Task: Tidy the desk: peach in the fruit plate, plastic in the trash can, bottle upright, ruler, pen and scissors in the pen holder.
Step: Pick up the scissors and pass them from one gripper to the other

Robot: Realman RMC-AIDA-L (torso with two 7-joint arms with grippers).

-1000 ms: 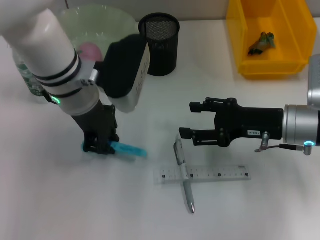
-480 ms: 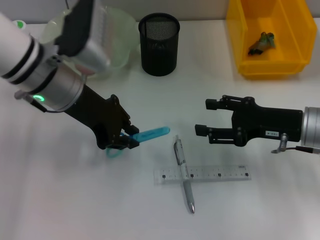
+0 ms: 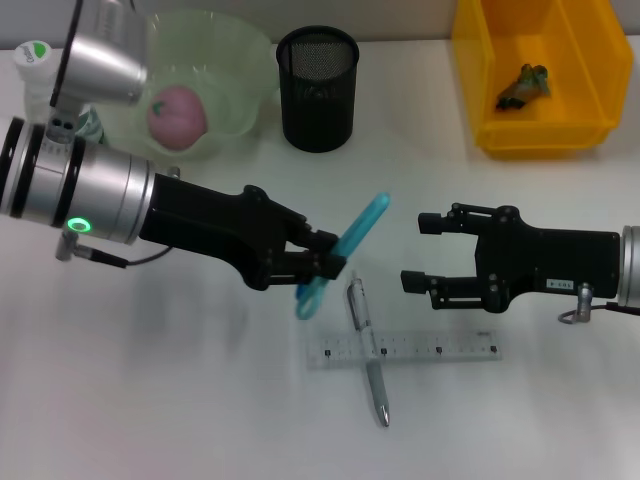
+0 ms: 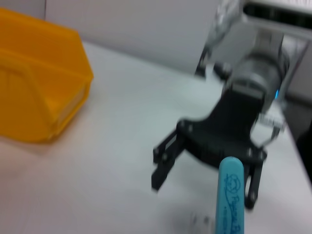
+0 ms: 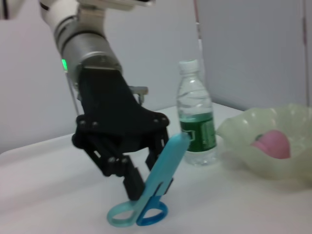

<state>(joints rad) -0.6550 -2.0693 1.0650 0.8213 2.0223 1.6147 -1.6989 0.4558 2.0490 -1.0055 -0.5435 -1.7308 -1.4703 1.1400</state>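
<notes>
My black left gripper grips light blue scissors. I see a pink peach in a pale green plate. The mesh pen holder is black, the bin yellow.

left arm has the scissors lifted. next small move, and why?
Probably carry the scissors up and back toward the pen holder. The left gripper is shut on them near the handles, tip raised off the table, and the holder stands open behind them. The right gripper hangs open beside the pen and ruler, so those can wait.

Pen across ruler, apparently touching; peach in plate.
</notes>
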